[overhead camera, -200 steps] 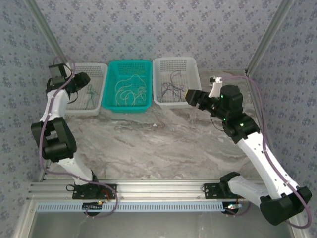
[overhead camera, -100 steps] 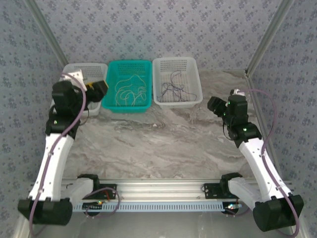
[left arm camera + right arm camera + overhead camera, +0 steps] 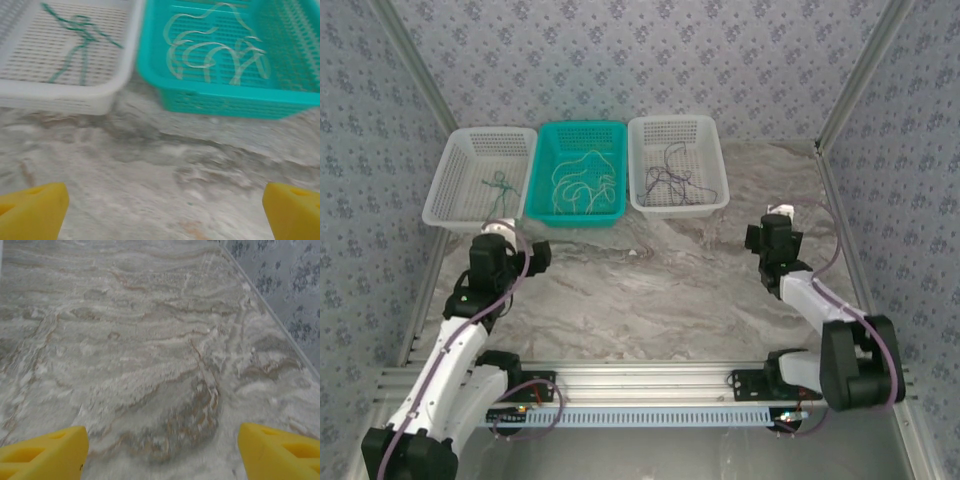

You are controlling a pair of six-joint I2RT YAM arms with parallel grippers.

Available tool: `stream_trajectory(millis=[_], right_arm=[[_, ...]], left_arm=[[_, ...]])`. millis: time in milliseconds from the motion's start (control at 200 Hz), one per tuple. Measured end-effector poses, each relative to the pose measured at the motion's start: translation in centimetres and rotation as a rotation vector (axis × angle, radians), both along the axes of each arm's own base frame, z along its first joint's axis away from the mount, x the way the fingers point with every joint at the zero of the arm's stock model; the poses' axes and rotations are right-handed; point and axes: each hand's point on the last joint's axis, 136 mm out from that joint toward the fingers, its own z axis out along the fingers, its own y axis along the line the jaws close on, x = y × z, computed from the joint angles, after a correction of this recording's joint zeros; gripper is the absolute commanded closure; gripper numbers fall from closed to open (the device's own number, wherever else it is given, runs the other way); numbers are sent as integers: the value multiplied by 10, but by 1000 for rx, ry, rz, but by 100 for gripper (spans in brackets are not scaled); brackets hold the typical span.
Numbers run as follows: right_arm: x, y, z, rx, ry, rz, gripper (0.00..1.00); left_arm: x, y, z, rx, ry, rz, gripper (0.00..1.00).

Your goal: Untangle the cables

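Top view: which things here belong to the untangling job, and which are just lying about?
Job: green cable, pale cable, dark cable.
Lying about: left white basket, teal basket, right white basket, table, front rail.

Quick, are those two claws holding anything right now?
Left gripper: open, holding nothing.
Right gripper: open, holding nothing.

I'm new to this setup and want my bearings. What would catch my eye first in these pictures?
The teal basket at the far middle of the table, holding loops of pale cable. Beside it, the left white basket holds a green cable, the right white basket a dark cable. Nearer, the left end effector and right end effector hang open, empty, over marble.
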Motion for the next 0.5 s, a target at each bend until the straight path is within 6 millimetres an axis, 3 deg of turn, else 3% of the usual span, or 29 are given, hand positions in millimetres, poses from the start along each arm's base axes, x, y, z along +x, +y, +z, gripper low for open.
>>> stream_trajectory(millis=[145, 260, 315, 345, 500], right_arm=[[22, -1, -24, -27, -28, 44, 17], [15, -12, -53, 21, -5, 70, 11], [12, -18, -56, 35, -34, 69, 8], [9, -18, -59, 42, -30, 74, 0], [17, -6, -50, 65, -84, 138, 0]], left_arm=[[16, 22, 1, 69, -47, 127, 1], [20, 31, -17, 94, -79, 167, 1], [20, 36, -31, 103, -79, 180, 1], [20, 39, -37, 106, -77, 189, 1], [35, 56, -62, 98, -66, 233, 1]])
